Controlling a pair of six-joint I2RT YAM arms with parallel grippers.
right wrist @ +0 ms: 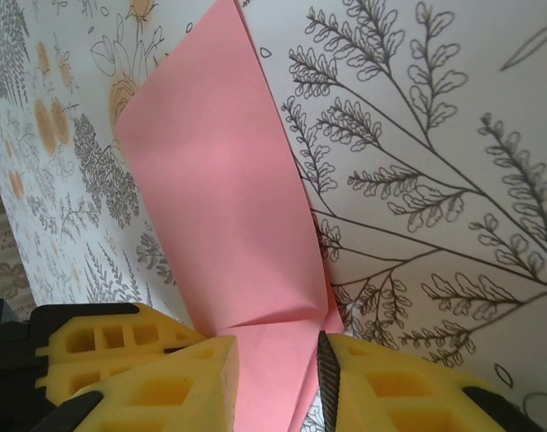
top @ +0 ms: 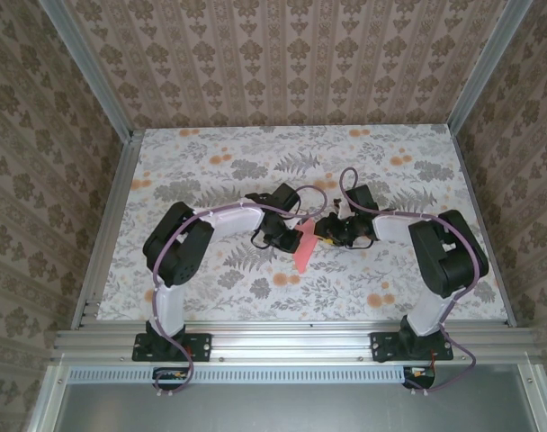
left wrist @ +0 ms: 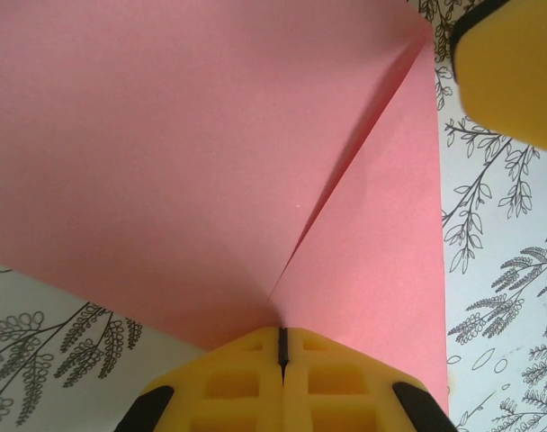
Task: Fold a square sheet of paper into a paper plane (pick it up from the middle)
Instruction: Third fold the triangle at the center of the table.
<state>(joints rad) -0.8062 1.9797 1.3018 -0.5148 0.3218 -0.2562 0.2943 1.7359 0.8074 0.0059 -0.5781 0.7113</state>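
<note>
Over the floral tabletop, left hand clamps the paper plane, right hand parted around it

Light is soft, even and fairly bright, with no glare. In the top view the arms throw only faint shadows on the table. In the left wrist view a thin shadow runs along the fold of the paper, and the finger at upper right is blurred. In the right wrist view the leaf print is sharp and the lower left is dim.
</note>
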